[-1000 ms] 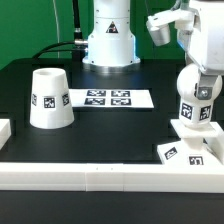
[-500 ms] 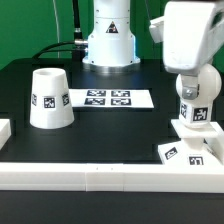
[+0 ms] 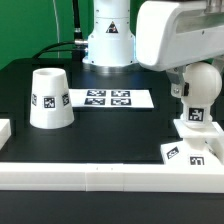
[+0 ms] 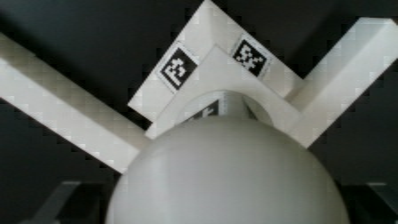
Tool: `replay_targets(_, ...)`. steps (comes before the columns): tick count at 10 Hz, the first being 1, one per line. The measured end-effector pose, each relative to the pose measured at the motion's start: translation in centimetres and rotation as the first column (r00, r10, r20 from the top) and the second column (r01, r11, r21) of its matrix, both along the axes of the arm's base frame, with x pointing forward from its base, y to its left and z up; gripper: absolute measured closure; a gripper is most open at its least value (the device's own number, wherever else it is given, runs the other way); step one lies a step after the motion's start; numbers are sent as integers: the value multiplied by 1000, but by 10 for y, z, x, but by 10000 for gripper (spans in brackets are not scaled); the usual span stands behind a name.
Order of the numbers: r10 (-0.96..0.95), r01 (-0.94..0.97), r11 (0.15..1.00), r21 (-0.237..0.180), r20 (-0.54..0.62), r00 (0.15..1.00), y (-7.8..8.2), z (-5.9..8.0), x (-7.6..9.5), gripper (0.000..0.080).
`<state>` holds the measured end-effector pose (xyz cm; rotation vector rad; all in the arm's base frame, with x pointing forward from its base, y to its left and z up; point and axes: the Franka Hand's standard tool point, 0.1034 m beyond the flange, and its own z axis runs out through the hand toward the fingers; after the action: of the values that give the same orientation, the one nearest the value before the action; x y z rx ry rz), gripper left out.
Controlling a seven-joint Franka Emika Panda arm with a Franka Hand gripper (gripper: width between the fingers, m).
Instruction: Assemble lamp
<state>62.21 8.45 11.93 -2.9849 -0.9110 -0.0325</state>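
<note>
The white bulb stands upright on the flat square base at the exterior view's right, close to the front rail. In the wrist view the bulb's round head fills the space between the fingers of my gripper. The jaws are closed on the head. Beyond it lies the base with two tags showing. The tapered shade stands alone at the exterior view's left. My arm's white body hides most of the gripper in the exterior view.
The marker board lies flat in the middle of the black table. A long white rail runs along the front edge. Two rails meet in a corner at the front right of the base. The robot's pedestal stands at the back.
My arm's body has swung toward the exterior view's left and now covers more of the picture. The bulb stays on the base, and the jaws have kept the same width.
</note>
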Motion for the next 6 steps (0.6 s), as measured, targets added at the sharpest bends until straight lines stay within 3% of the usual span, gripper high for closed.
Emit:
replay_targets(4, -293, 293, 956, 3, -8, 956, 0, 0, 0, 222)
replay_targets(6, -453, 453, 892, 4, -14, 892, 0, 0, 0, 222)
